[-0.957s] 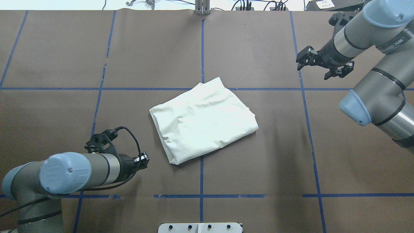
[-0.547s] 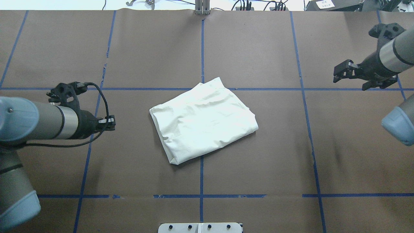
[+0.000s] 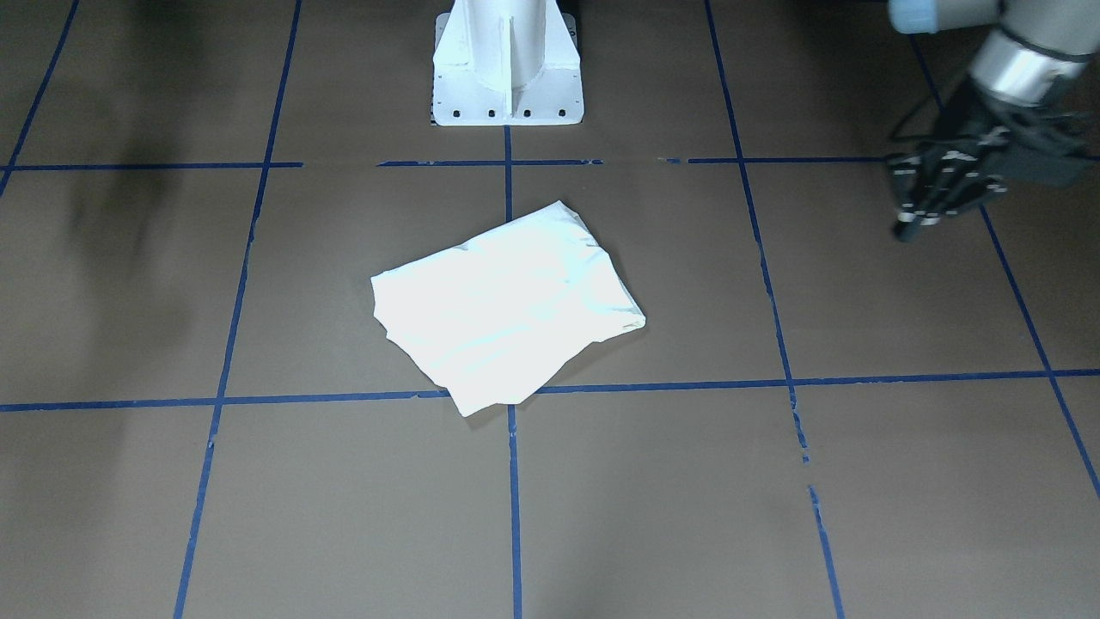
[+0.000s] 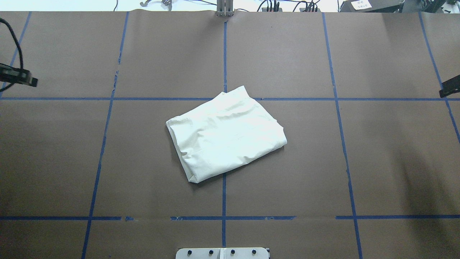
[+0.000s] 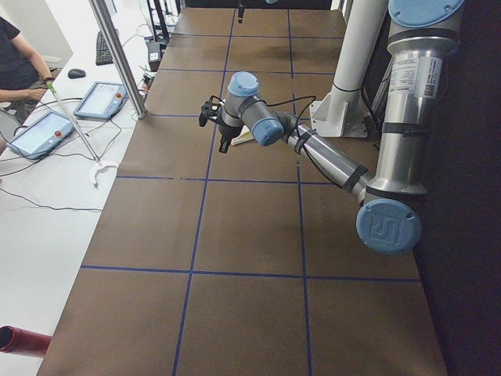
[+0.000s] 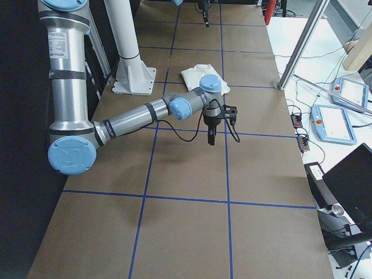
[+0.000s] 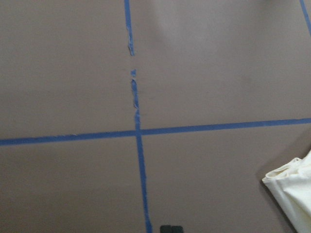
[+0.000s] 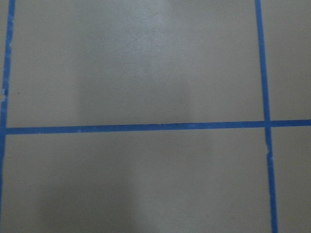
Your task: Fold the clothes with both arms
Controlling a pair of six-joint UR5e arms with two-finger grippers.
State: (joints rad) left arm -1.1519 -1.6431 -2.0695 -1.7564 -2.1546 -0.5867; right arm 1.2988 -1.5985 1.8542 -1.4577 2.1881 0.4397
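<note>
Shirt [image 4: 226, 135] lies folded, plain side up — left pincer [image 3: 909, 225] closed, empty; right pincer [image 4: 449, 89] — empty; open or closed, cannot tell.

You have the left arm [image 5: 325, 159] stretched out low from its shoulder with the elbow bent. Its wrist is turned so that the left hand [image 3: 907, 225] points down and hangs above the tabletop [image 3: 773, 481]. That hand's fingers look pressed together and hold nothing. From overhead only its tip shows, at the left edge. Your right arm [image 6: 133, 116] takes much the same pose on the other side, its forearm nearly level and the right hand [image 6: 210, 140] aimed straight down, clear of the surface. Overhead gives you only a sliver of that hand at the right edge, so you cannot tell how its fingers stand.
</note>
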